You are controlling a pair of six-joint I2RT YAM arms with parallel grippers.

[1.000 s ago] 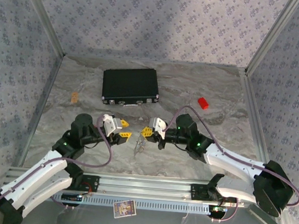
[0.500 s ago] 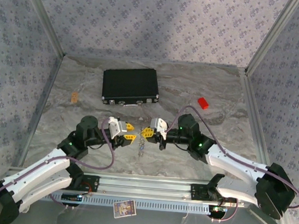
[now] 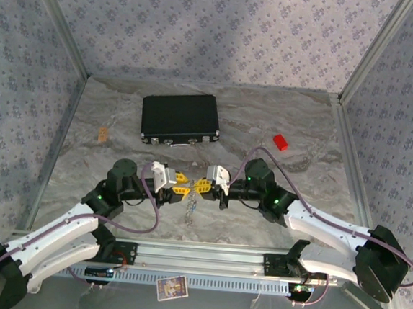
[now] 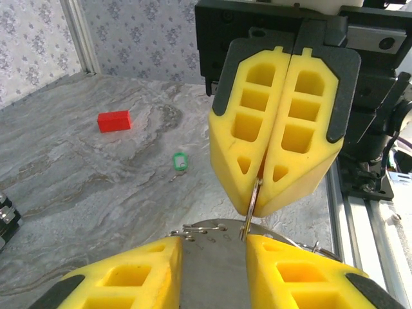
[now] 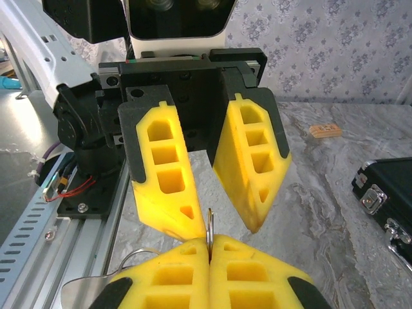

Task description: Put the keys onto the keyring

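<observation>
Right, left gripper (image 3: pixel 178 184): yellow fingers partly apart, nothing held, tips just beside the right gripper's. Pale whitish-grey keyring with thin metal chain (image 3: pixel 191 209) hangs at centre below both grippers. Right gripper (image 3: pixel 202 186): jaws pressed together, pinching the keyring's thin metal ring. Small green-headed key (image 4: pixel 179 161) lies on the grey marbled table (image 3: pixel 303 119), apart from the red rectangular block (image 3: pixel 281 141).

The table (image 3: pixel 120 147) is grey and marbled, the walls (image 3: pixel 203 31) pale with small bluish flowers. On it are a black case (image 3: pixel 179 118), a red block (image 3: pixel 281 141) and a green key (image 4: pixel 179 161). The left gripper (image 3: pixel 181 183) and right gripper (image 3: pixel 202 187) are bright yellow backed in black, and the keyring (image 4: pixel 252 205) is silvery.
</observation>
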